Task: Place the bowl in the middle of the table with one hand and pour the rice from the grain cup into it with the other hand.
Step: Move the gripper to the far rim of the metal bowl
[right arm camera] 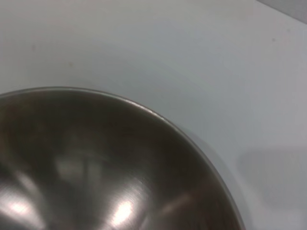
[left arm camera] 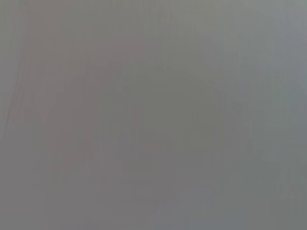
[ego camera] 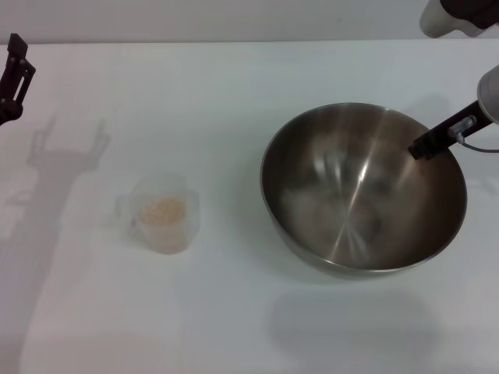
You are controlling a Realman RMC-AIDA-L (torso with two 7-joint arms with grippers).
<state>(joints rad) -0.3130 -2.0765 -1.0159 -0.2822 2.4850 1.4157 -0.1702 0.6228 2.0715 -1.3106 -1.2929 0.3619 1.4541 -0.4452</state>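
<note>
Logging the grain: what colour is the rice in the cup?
Pale beige, off-white rice inside the clear grain cup; head view shows it best.

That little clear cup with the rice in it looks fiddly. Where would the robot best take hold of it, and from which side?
Probably around the grain cup's clear body, coming in level from the robot's left, where the left gripper waits. The cup stands upright and open-topped with rice inside, so a side hold keeps the mouth free for pouring. Its small handle juts leftward and looks too slight to pinch, so approach a bit off to one side of it.

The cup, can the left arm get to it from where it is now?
Probably yes. The cup stands alone on bare table, well apart from the bowl, and nothing lies between it and the left gripper at the table's far-left edge.
</note>
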